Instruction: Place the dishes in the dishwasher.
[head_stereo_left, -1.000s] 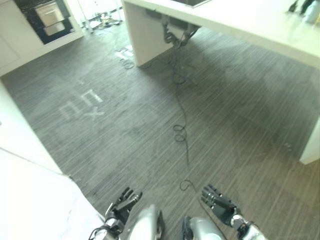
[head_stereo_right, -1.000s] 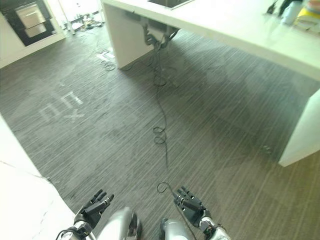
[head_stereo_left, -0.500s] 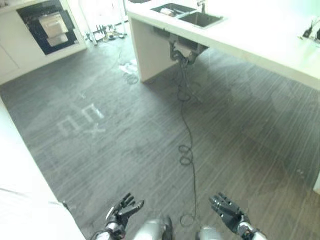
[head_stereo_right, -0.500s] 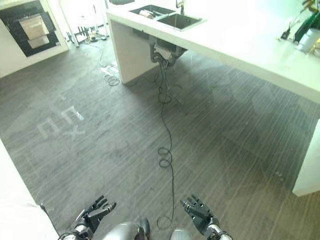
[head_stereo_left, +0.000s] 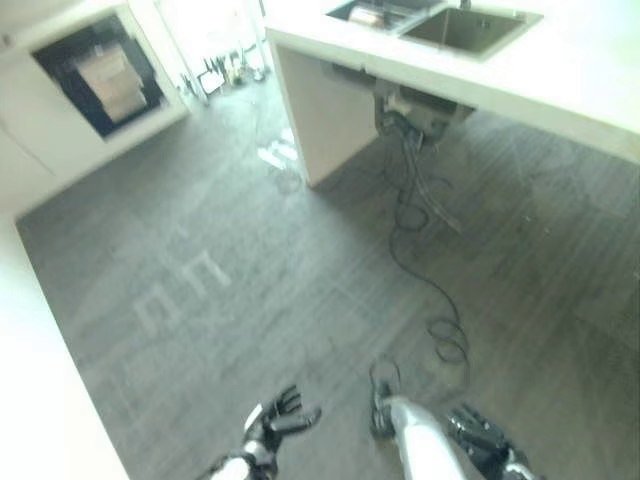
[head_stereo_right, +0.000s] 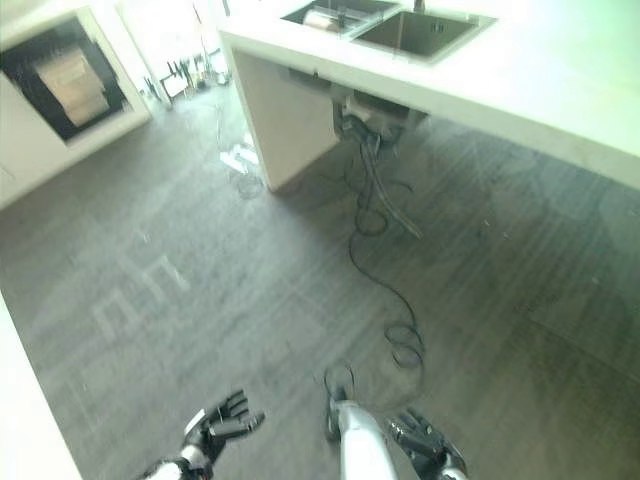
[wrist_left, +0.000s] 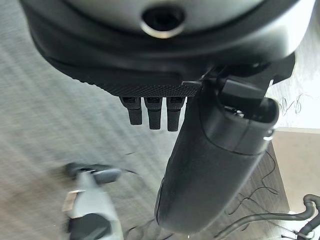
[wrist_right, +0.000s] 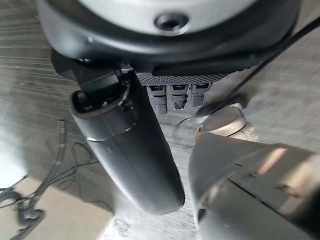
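Both hands hang empty over grey floor at the frame's bottom: left hand (head_stereo_right: 215, 428) and right hand (head_stereo_right: 425, 442), fingers loosely spread. A pink roll (head_stereo_right: 325, 18) sits in the sink (head_stereo_right: 420, 32), top centre, well apart.

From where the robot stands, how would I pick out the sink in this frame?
Start at the long white counter running across the far right of the room. The sink is the dark rectangular basin sunk into its top near the counter's left end. A second, smaller basin lies just left of it; dark hoses hang beneath.
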